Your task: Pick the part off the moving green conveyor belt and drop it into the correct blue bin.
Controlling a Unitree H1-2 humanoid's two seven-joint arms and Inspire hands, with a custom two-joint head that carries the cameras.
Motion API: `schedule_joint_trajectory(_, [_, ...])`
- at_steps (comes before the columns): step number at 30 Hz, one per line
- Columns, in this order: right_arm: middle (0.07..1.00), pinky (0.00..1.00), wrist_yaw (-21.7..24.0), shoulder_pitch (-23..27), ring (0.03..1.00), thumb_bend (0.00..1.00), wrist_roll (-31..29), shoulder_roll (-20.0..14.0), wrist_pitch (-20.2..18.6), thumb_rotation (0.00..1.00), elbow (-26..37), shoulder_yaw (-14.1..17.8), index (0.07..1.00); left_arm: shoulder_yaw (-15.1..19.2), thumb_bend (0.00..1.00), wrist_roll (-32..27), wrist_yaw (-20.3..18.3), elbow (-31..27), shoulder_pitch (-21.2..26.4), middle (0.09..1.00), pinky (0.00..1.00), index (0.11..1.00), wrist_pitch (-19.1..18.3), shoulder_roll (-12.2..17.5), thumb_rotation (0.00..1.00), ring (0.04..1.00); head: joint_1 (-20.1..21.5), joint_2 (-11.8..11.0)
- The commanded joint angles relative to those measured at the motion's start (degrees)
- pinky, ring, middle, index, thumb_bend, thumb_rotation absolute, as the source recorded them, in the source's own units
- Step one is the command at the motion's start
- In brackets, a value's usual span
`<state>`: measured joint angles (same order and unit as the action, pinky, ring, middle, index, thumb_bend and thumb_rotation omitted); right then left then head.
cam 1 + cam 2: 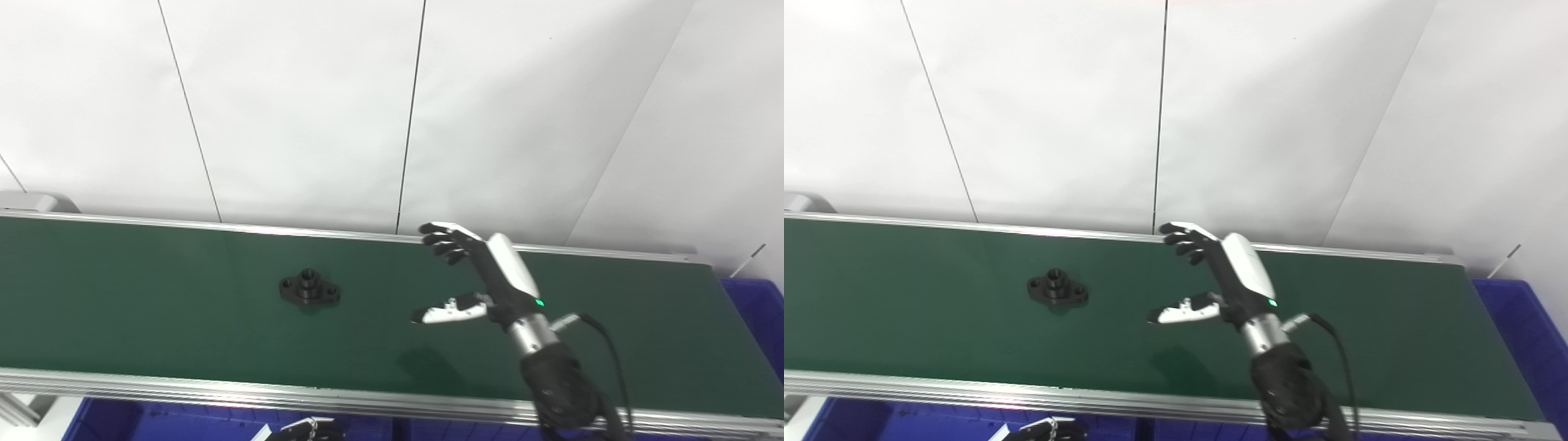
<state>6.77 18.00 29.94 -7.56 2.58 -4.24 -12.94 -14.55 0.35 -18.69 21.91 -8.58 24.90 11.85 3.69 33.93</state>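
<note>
1 black flanged part (309, 289) lies untouched on the green conveyor belt (153, 306). Well apart, the right hand (484, 275) hovers, fingers spread wide, holding nothing. Picking up and dropping into a blue bin (756, 312) both remain.

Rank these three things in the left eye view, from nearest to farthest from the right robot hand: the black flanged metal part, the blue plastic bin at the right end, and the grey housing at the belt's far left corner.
From the open right robot hand, above the green conveyor belt:
1. Black flanged metal part, to its left on the belt.
2. Blue plastic bin, past the belt's right end.
3. Grey housing, at the far left corner.
</note>
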Motion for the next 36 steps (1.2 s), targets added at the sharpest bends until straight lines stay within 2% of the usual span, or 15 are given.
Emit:
schedule_joint_trajectory(1, [0.719,0.59,-1.1,3.4,0.670,0.84,0.6,0.4,-0.1,0.08,0.0,-0.2,0.776,0.5,0.90,-0.6,-0.4,-0.9,0.4,0.762,0.65,0.745,2.0,0.2,0.20,0.721,0.6,-0.1])
schedule_joint_trajectory(10, [0.723,0.63,0.6,9.6,0.688,0.85,3.0,1.9,-5.0,0.12,-6.5,-3.0,0.787,1.0,0.89,-1.1,-1.8,-1.0,0.3,0.761,0.66,0.749,2.0,-0.1,0.18,0.725,1.2,0.3])
schedule_joint_trajectory(13, [0.723,0.62,0.8,11.0,0.683,0.84,3.4,1.9,-5.5,0.11,-8.1,-3.9,0.788,1.5,0.90,-1.7,-2.8,-0.9,0.3,0.756,0.65,0.748,2.0,-0.4,0.17,0.717,1.1,0.3])
schedule_joint_trajectory(18, [0.724,0.62,0.7,13.0,0.684,0.83,2.6,2.3,-4.4,0.06,-12.4,-4.6,0.785,1.2,0.90,-0.1,-2.3,-1.2,0.3,0.751,0.66,0.743,2.0,-0.6,0.19,0.720,0.4,0.5])
schedule_joint_trajectory(22, [0.728,0.61,0.2,14.6,0.680,0.84,2.6,2.5,-3.9,0.05,-15.7,-5.3,0.784,0.3,0.90,1.2,-1.7,-1.5,0.7,0.741,0.71,0.744,2.0,-0.4,0.20,0.729,0.0,0.5])
schedule_joint_trajectory(29, [0.730,0.62,-0.1,16.7,0.692,0.84,2.6,3.3,-4.5,0.07,-20.4,-6.3,0.788,-0.9,0.90,1.8,-1.2,-1.2,1.4,0.744,0.67,0.742,2.0,-0.6,0.18,0.717,-0.9,0.8])
schedule_joint_trajectory(36, [0.731,0.63,0.5,17.5,0.692,0.84,2.7,3.5,-5.1,0.06,-22.1,-7.4,0.786,-1.6,0.91,2.0,-0.8,-1.8,1.3,0.754,0.65,0.738,2.0,-0.8,0.21,0.708,-1.6,1.5])
